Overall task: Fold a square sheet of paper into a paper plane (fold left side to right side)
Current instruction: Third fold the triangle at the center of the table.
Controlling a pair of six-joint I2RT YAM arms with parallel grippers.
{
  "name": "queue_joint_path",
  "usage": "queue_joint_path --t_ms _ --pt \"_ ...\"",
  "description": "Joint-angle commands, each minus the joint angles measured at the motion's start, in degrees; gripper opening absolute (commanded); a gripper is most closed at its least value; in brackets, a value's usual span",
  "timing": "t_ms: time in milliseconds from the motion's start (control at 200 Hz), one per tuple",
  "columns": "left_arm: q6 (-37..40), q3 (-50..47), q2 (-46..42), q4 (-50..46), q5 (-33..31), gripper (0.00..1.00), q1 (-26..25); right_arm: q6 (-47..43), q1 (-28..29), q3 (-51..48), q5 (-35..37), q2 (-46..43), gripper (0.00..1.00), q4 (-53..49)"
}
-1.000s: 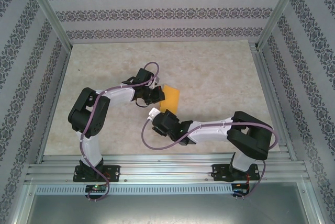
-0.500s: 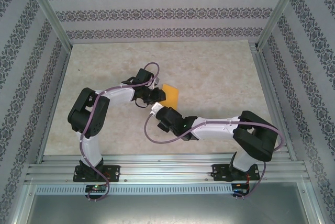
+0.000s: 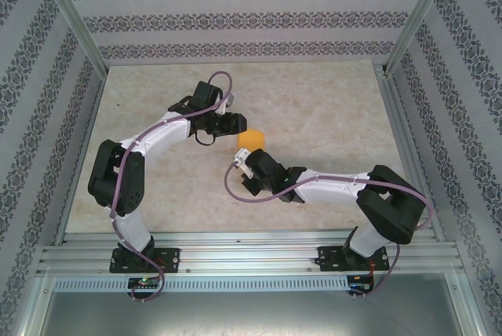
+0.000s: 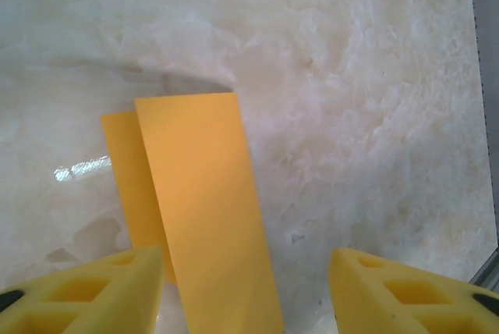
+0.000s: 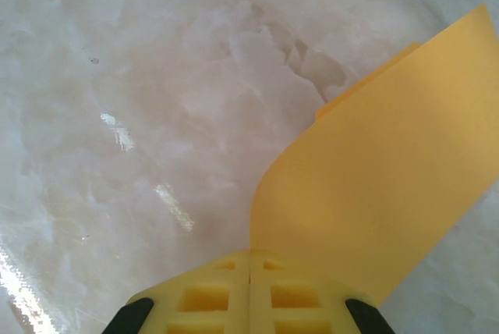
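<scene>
square sheet of paper (image 3: 252, 139) sits mid-table between the two grippers, half folded. The top flap lies over the bottom layer but skewed: in the left wrist view a strip of the lower layer shows past one long edge. In the right wrist view the flap bows up off the marble-look tabletop (image 3: 329, 108) rather than lying flat. Step in hand looks like the left-to-right fold, laid over but not creased. To do it well, square up before pressing: drag the held edge until the free edge sits on the one below and that strip disappears. Keep the lower layer pinned so it doesn't slide on the slick top, then lower the bow and run the crease from the middle out so no bubble gets trapped. Creasing with this skew would likely carry the error into every later plane fold. right gripper (image 5: 249, 260): jaws fully closed, pads meeting, and the flap comes out right at their seam, so I read it as pinching the sheet's edge. left gripper (image 4: 245, 256): jaws apart, gripping nothing. One finger (image 4: 117, 287) overlaps the lower layer in view, contact unclear.
</scene>
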Motion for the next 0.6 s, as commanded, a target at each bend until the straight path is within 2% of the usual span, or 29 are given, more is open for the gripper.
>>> queue_joint_path --t_ms 0,175,320,595 --pt "1.3 2.8 2.7 1.7 5.4 0.51 -0.1 1.6 -0.5 -1.0 -2.6 -0.8 0.00 0.7" --pt "2.3 10.1 12.7 0.6 8.7 0.43 -1.4 2.4 -1.5 -1.5 -3.6 -0.7 0.00 1.2" --pt "3.4 14.7 19.0 -1.2 8.7 0.40 -1.5 3.3 -2.3 -1.3 -4.8 -0.3 0.00 1.5" --pt "6.3 17.3 25.3 -4.1 8.0 0.37 -1.7 6.9 -6.0 -0.7 -11.9 0.6 0.00 1.2"
